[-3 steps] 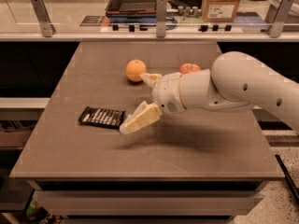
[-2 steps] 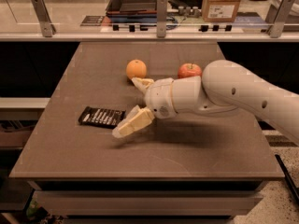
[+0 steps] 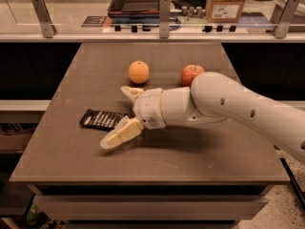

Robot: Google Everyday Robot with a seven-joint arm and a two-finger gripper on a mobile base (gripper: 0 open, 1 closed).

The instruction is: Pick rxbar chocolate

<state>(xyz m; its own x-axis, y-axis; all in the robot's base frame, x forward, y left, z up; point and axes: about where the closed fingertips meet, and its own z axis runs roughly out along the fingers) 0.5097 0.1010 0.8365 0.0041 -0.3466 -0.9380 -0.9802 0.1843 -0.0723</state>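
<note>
Rxbar chocolate [image 3: 101,119] flat on the brown table [image 3: 190,159], left of centre, right end just beside the gripper [image 3: 114,117]. Jaws wide apart, one finger beyond the bar's end, the other nearer the front edge, low over the tabletop. Farther back, orange [image 3: 138,72] and red apple [image 3: 191,74], well apart from the bar, apple just beside the white arm [image 3: 238,109].

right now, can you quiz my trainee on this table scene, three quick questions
1. True or false: the gripper is shut on the rxbar chocolate.
2. Which fruit does the arm partly hide? A the orange, B the apple, C neither.
3. How many fruits stand on the table?
Key: 1 false, the gripper is open, at the bar's end nearest the arm. 2 B. 3 two, orange and apple.
</note>
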